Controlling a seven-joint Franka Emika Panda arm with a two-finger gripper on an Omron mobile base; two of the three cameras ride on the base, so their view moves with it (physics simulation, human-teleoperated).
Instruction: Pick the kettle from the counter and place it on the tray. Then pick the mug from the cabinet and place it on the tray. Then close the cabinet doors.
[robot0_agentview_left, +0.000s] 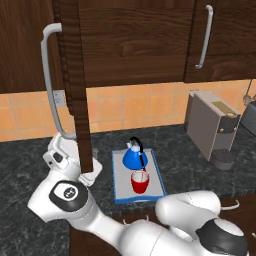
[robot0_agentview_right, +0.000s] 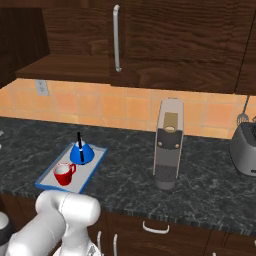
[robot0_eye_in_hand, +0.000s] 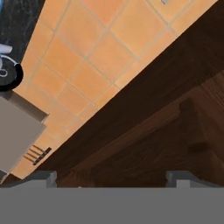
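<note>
The blue kettle (robot0_agentview_left: 133, 156) (robot0_agentview_right: 80, 153) and the red mug (robot0_agentview_left: 140, 181) (robot0_agentview_right: 64, 173) both stand on the blue-rimmed tray (robot0_agentview_left: 118, 185) (robot0_agentview_right: 92, 166) on the dark counter (robot0_agentview_left: 175, 160). One cabinet door (robot0_agentview_left: 74, 85) swings out toward me, edge-on, its grey bar handle (robot0_agentview_left: 48, 75) on the left. My gripper (robot0_agentview_left: 75, 162) (robot0_eye_in_hand: 111, 178) is open at that door's lower end, left of the tray. In the hand view, dark wood lies between the fingertips (robot0_eye_in_hand: 43, 177); I cannot tell if they touch it. The cabinet (robot0_agentview_right: 25, 40) gapes open at the upper left.
A grey coffee machine (robot0_agentview_left: 212, 125) (robot0_agentview_right: 167, 142) stands on the counter right of the tray, a toaster (robot0_agentview_right: 245, 147) further right. A shut cabinet door with a bar handle (robot0_agentview_left: 204, 37) (robot0_agentview_right: 116, 37) hangs above. Orange tiles back the counter.
</note>
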